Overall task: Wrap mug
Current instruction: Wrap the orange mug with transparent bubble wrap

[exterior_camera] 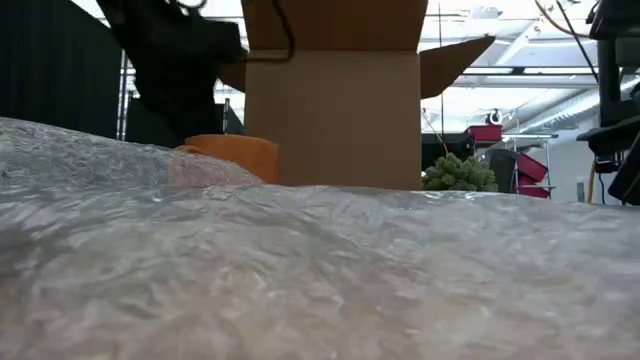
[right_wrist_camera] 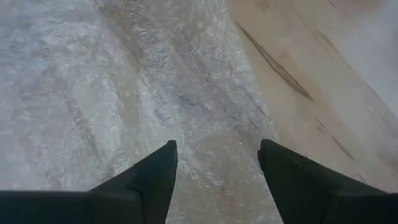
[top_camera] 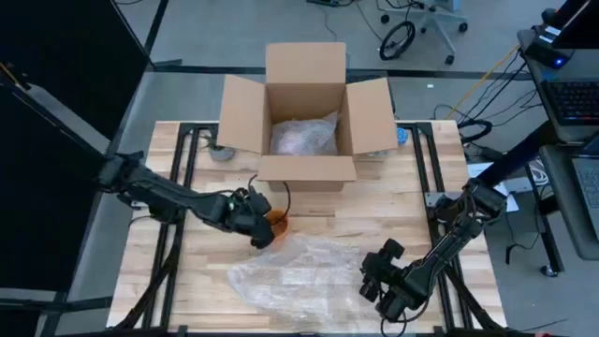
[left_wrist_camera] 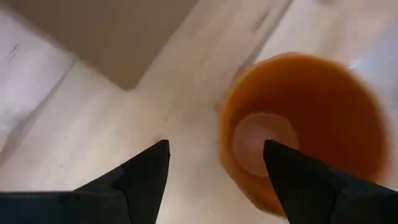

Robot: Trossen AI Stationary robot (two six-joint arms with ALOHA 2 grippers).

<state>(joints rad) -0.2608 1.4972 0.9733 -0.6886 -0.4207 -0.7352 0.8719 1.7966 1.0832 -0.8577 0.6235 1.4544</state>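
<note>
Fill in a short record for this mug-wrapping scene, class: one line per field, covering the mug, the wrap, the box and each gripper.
mug: orange mug, open top up, on the wooden table at the bubble wrap's far edge, just in front of the box
wrap: bubble wrap sheet spread flat on the table
box: open cardboard box, more bubble wrap inside
left gripper: open, above the mug's rim, not gripping
right gripper: open, low over the sheet's right edge
</note>
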